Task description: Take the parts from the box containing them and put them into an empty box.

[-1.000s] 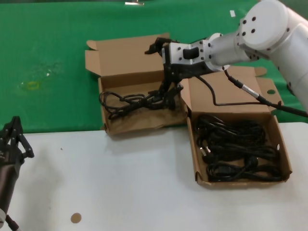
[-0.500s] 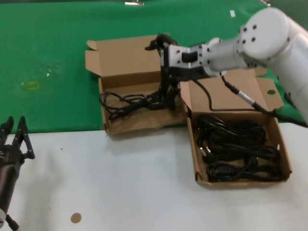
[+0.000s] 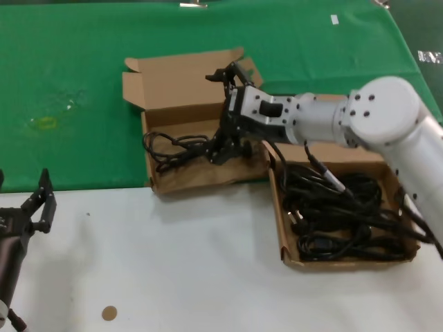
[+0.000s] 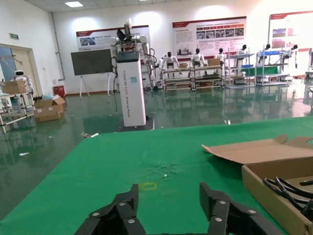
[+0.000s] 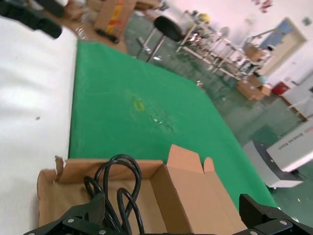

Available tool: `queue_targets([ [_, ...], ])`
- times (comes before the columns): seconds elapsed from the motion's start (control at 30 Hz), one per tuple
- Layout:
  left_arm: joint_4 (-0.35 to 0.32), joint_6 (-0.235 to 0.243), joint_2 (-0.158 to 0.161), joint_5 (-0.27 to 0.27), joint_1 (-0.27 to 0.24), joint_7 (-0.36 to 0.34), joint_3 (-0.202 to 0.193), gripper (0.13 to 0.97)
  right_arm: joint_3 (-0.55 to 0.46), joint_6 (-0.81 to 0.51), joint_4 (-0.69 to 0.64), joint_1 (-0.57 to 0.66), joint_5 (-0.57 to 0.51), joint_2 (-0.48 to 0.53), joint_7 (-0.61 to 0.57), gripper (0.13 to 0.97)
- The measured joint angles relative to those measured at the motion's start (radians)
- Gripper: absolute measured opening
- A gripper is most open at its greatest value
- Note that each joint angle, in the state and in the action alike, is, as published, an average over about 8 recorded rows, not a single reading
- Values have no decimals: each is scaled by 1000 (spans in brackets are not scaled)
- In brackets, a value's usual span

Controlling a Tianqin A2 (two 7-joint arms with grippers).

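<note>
The head view looks down over the table (image 3: 208,270); both wrist views look low across it, sharing the left box (image 3: 181,173).

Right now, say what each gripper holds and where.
Nothing is held. The right gripper stands open over the black power cable in the wavy-fronted box; the left gripper is open and empty.

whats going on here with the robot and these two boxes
The robot is moving black power cables between two cardboard boxes. Its right claw is above the wavy-walled box, fingers spread over a cable coil lying there. The straight-walled box beside it holds a pile of cables. The left claw waits open over the white table, near the robot.
</note>
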Motion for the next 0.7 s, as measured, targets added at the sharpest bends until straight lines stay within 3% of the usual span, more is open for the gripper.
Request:
queue_targets([
  [0.07,0,0,0,0,0,0,0,379,15,24,23,-32,15,1,6,963],
  [0.33,0,0,0,0,0,0,0,595,79,122,117,-164,75,6,28,966],
  [0.47,0,0,0,0,0,1,0,595,110,171,163,-229,104,9,40,966],
  [0.7,0,0,0,0,0,0,0,766,166,257,245,-344,157,14,59,966],
])
